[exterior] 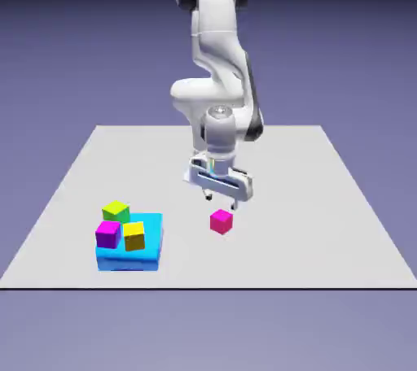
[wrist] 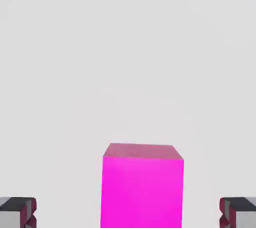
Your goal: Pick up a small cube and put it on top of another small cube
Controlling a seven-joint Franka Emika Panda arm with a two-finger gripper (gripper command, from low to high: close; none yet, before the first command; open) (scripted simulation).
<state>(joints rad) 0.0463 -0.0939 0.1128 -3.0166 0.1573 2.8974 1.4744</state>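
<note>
The small hot-pink cube (exterior: 221, 221) rests on the grey table, alone, near the middle front. My gripper (exterior: 221, 201) hangs just above it with its jaws spread wide and nothing between them. In the hand view the same cube (wrist: 142, 187) fills the lower middle, and the two grey fingertips (wrist: 17, 212) stand far apart at the bottom corners, clear of its sides. On the exterior view's left, a purple-magenta cube (exterior: 107, 233), a yellow cube (exterior: 133, 236) and a green cube (exterior: 116, 212) sit together at a flat blue block (exterior: 130, 255).
The blue block with its cluster of cubes lies toward the table's front left corner, well apart from the pink cube. The table's front edge (exterior: 204, 287) runs close below them.
</note>
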